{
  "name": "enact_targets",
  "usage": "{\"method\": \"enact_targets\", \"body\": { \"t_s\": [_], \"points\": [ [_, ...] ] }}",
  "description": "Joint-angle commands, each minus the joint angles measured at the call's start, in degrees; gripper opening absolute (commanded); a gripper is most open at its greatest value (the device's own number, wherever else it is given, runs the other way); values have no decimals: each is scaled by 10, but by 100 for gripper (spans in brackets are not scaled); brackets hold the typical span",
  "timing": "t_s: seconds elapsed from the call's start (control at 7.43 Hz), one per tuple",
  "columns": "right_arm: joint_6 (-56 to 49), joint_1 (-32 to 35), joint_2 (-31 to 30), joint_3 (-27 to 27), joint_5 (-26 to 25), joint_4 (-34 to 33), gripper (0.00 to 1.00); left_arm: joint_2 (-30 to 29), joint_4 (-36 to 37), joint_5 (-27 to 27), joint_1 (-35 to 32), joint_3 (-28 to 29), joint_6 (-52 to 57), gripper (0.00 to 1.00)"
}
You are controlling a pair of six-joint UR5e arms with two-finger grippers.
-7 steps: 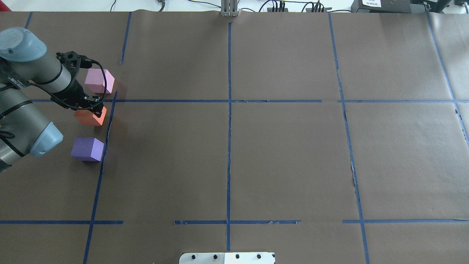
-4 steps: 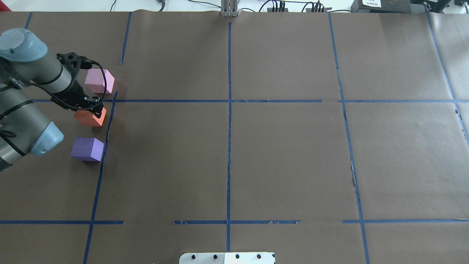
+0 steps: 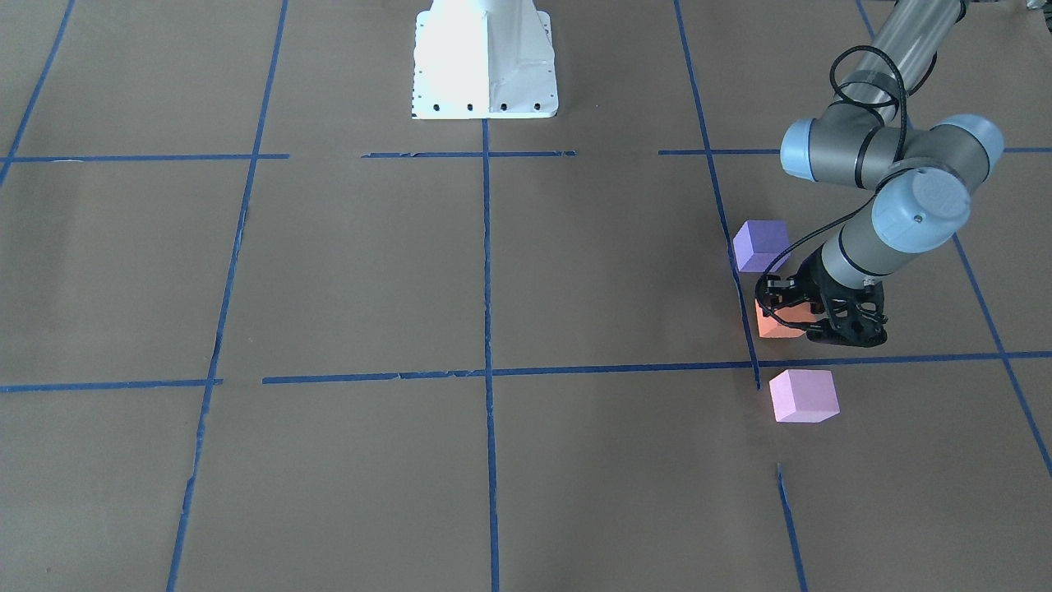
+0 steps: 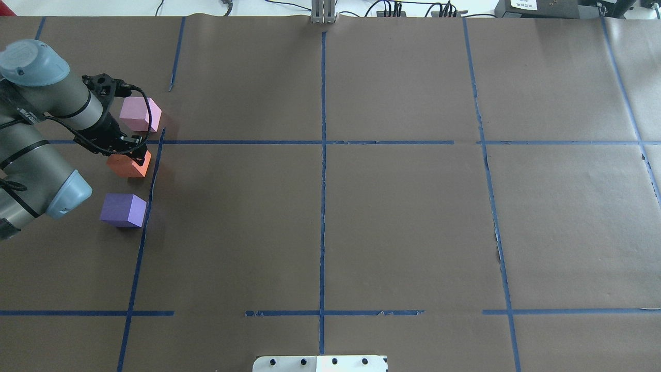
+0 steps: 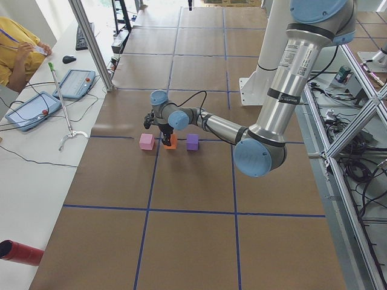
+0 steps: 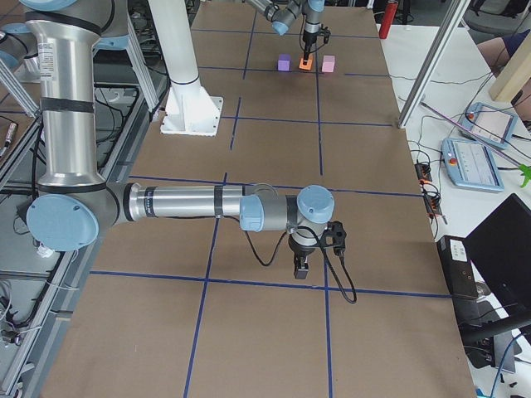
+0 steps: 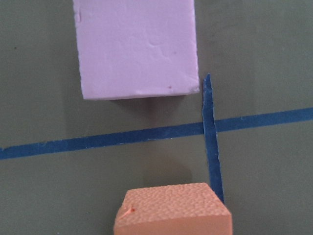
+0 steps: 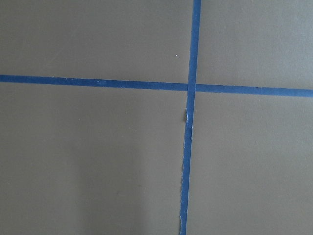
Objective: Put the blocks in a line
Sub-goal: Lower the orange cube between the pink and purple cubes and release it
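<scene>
Three blocks stand in a column beside a blue tape line at the table's left. The pale pink block (image 4: 138, 113) is farthest, the orange block (image 4: 126, 165) in the middle, the purple block (image 4: 123, 209) nearest. My left gripper (image 4: 135, 152) is down on the orange block (image 3: 777, 327) and looks shut on it. The left wrist view shows the orange block (image 7: 171, 210) at the bottom and the pink block (image 7: 137, 46) above it, no fingers. My right gripper (image 6: 300, 272) shows in the exterior right view, low over bare paper; I cannot tell its state.
Brown paper with a blue tape grid (image 4: 323, 142) covers the table. The robot's white base (image 3: 483, 62) stands at the near middle edge. Cables and boxes (image 4: 537, 8) line the far edge. Operators' pendants (image 5: 72, 90) lie on a side table.
My left arm and gripper have shifted slightly to the right, and the orange block has shifted a little with them. The pink and purple blocks have not moved.
</scene>
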Motion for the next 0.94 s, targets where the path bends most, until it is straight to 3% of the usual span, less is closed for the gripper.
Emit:
{"method": "enact_targets", "body": {
  "t_s": [0.0,0.13,0.27,0.4,0.54,0.81],
  "points": [
    [0,0,0,0,0,0,100,0,-6,-10,0,6,0,29],
    [0,0,0,0,0,0,100,-1,-7,-15,0,6,-1,29],
    [0,0,0,0,0,0,100,-1,-9,-15,0,8,-1,55],
    [0,0,0,0,0,0,100,-1,-11,-15,1,10,-1,90],
    [0,0,0,0,0,1,100,-1,-15,-15,1,16,-1,99],
    [0,0,0,0,0,0,100,-1,-24,-15,1,22,-2,99]
  ]
}}
